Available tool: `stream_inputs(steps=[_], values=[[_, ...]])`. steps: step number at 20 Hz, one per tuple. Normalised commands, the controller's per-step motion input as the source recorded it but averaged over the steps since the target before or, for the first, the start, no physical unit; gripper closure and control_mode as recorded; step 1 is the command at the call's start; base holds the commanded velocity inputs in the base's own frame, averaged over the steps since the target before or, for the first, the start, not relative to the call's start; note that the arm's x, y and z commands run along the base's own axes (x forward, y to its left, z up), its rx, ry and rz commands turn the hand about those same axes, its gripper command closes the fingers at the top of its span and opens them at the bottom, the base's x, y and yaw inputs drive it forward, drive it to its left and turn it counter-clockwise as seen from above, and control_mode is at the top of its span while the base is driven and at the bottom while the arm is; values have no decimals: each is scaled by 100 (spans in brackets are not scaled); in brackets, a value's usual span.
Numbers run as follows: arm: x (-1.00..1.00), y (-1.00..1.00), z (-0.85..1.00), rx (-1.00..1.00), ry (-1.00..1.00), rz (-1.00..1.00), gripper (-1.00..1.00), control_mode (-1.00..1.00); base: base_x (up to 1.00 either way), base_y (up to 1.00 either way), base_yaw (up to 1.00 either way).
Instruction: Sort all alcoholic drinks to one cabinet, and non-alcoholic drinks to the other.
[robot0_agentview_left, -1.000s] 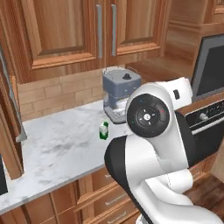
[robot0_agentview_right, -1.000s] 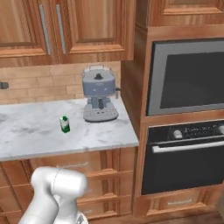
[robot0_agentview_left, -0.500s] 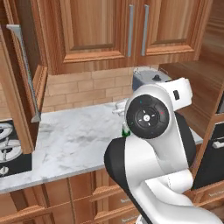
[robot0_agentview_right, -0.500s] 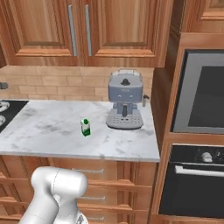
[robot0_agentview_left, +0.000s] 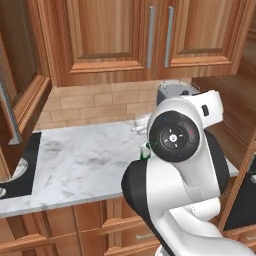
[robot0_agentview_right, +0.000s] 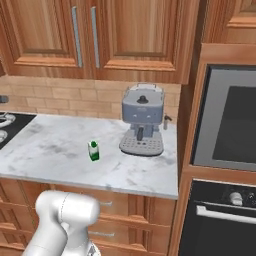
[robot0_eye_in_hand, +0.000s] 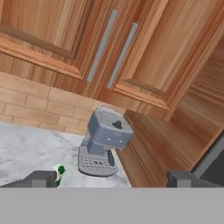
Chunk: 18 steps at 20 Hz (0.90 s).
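A small green-and-white carton (robot0_agentview_right: 93, 150), a non-alcoholic drink, stands upright on the marble counter (robot0_agentview_right: 50, 150), left of the coffee machine. In the hand view the carton (robot0_eye_in_hand: 60, 171) sits low, beside the left fingertip (robot0_eye_in_hand: 41, 178). My gripper (robot0_eye_in_hand: 111, 180) is open and holds nothing, well short of the carton. The arm hides most of the carton (robot0_agentview_left: 145, 150) in the left base view. A wall cabinet (robot0_agentview_right: 100, 35) above the counter has both doors closed. Another cabinet door (robot0_agentview_left: 20, 100) hangs open at the far left. The alcoholic drinks are out of view.
A grey coffee machine (robot0_agentview_right: 142, 122) stands at the counter's right end against the brick wall. A built-in oven (robot0_agentview_right: 225, 125) fills the tall unit to its right. A stove (robot0_agentview_right: 6, 122) lies at the counter's left end, with drawers (robot0_agentview_right: 125, 225) below.
The base has turned left and driven closer, so the whole scene slid right in both base views. The carton and the coffee machine have stayed put. The gripper stays open.
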Motion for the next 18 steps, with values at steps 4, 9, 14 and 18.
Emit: stream_inputs(steps=[4,9,14,18], values=[[0,0,0,0,0,0,-100,100,55,-26,13],[0,0,0,0,0,0,-100,100,52,-6,4],[0,0,0,0,0,0,-100,100,54,-9,2],[0,0,0,0,0,0,-100,100,9,0,0]])
